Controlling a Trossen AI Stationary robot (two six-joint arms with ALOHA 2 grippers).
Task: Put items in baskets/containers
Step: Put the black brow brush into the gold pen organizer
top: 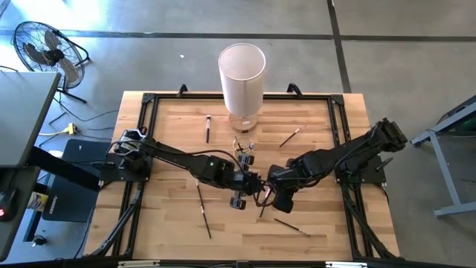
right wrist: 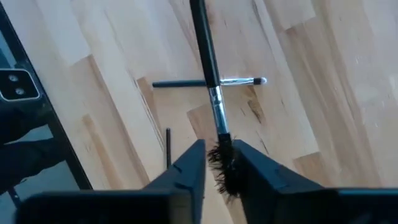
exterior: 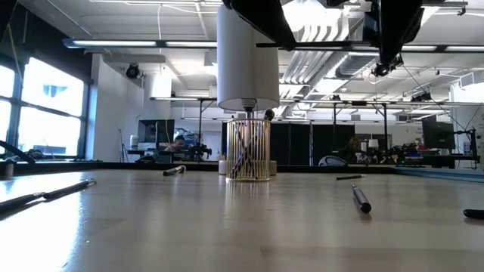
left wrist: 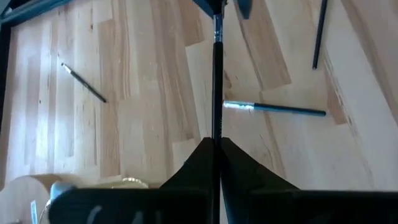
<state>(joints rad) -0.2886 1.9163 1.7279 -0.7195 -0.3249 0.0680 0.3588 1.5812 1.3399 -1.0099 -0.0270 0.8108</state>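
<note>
One dark makeup brush (left wrist: pixel 217 81) hangs level in the air between my two grippers at the table's middle. My left gripper (top: pixel 249 183) is shut on its handle. My right gripper (top: pixel 271 189) faces it with its fingers slightly apart on either side of the bristle tuft (right wrist: pixel 225 169); I cannot tell whether they touch it. The small gold wire cup (top: pixel 244 145) stands on the table beyond them, in front of the tall white cylinder (top: pixel 242 74), with several brushes (exterior: pixel 246 151) upright in it. Other brushes lie flat on the wood (top: pixel 208 128) (top: pixel 289 137) (top: pixel 291 225). My left gripper pinches the brush's thin dark handle (left wrist: pixel 217 134) between its two fingertips. The fingers run along the handle, coming steeply down from the table's left. The brush is lifted clear of the table and points straight away toward my right gripper.
More loose brushes lie near the left side (top: pixel 200 195) (top: pixel 205 222) and under the grippers (top: pixel 262 208). A black frame (top: pixel 149 100) borders the wooden table. A floor fan (top: pixel 44 48) stands off the table's far left corner. People and desks show in the room behind.
</note>
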